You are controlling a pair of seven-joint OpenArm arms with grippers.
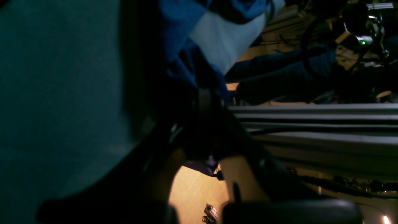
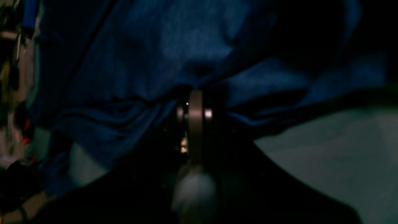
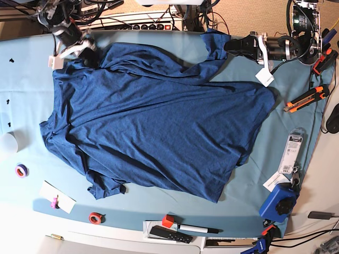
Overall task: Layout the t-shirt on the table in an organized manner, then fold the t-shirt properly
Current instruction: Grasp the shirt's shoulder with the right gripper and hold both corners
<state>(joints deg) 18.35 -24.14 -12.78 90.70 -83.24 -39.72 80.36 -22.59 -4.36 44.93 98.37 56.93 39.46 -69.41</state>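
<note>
The base view was bright and evenly lit, sharp, with soft shadows under the folds of the t-shirt. Both wrist views were very dim, underexposed and blurred; beside the t-shirt, a warm orange glow lit the floor.

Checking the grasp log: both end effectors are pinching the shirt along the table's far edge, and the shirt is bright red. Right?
Not quite. The t-shirt is dark blue, not red, as the base view shows. The left end effector and right end effector do pinch it along the far edge of the table.
</note>
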